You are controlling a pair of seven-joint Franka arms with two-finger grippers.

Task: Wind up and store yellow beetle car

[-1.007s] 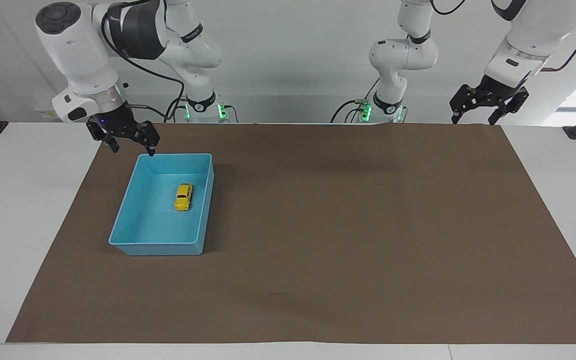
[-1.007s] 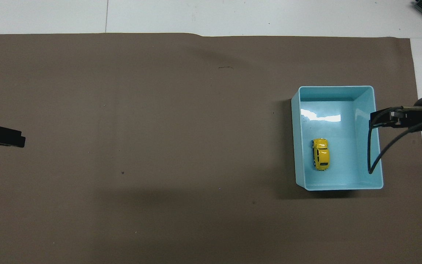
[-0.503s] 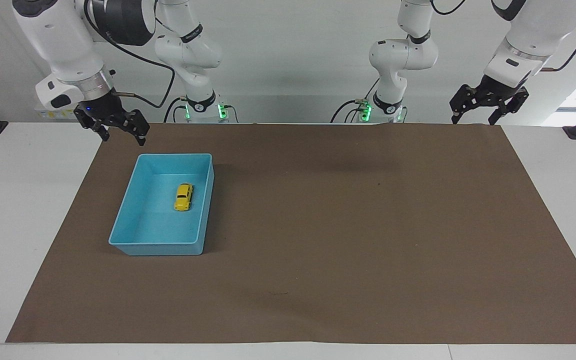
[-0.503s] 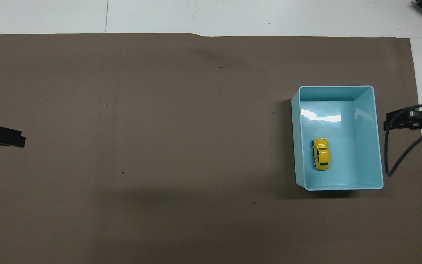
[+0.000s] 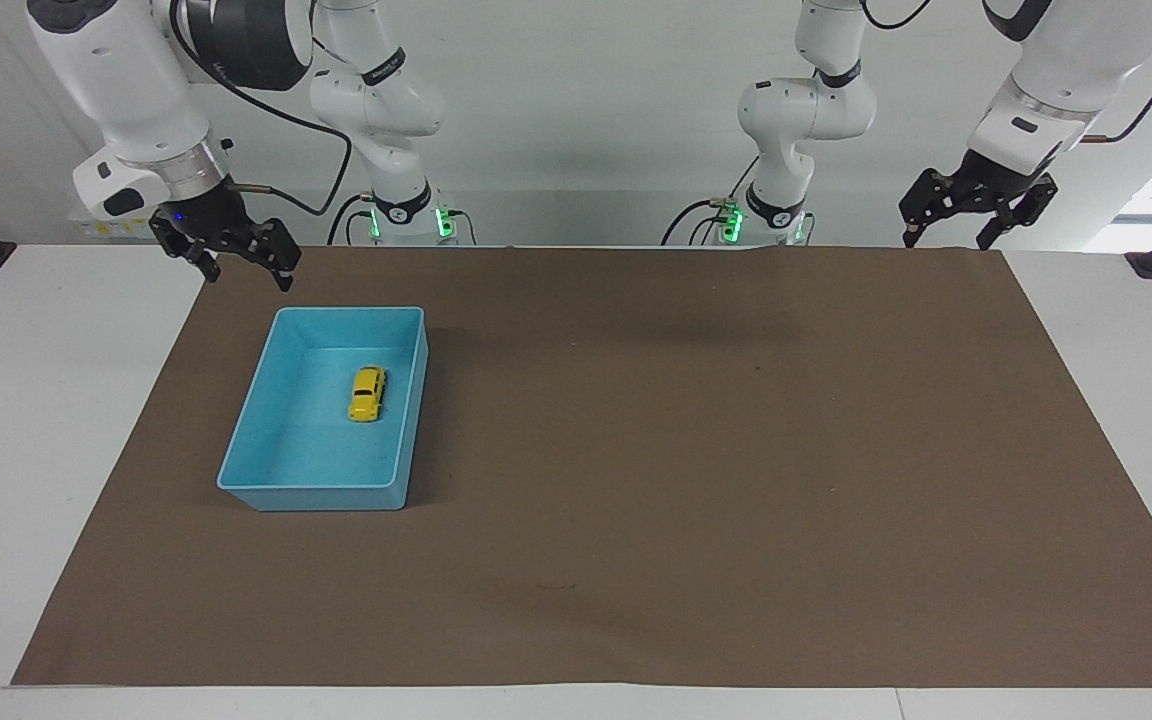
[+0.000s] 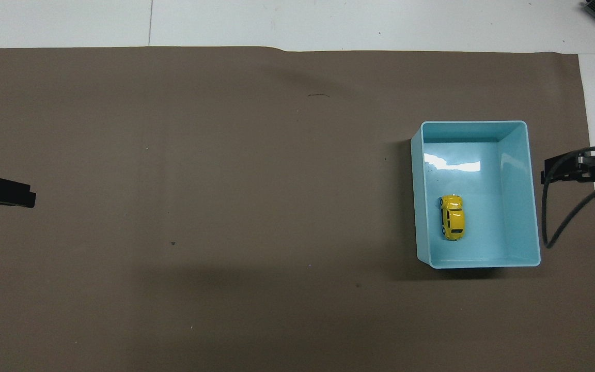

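Yellow beetle car [image 5: 367, 393] sits inside blue bin [image 5: 256, 440], apparently stored; right gripper [image 5: 236, 266] hangs beside bin and left gripper [image 5: 946, 237] at table's other end, fingers open, empty.

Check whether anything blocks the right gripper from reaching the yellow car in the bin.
Nothing visible does. The yellow beetle car lies alone in the open-topped blue bin; the right gripper hangs open by its outer long side.

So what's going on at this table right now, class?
Nothing is being handled. The yellow beetle car sits on its wheels inside the blue bin, toward the right arm's end of the table. The right gripper hangs open and empty above the brown mat's edge, near the bin's outer long side. The left gripper waits open at its own end.
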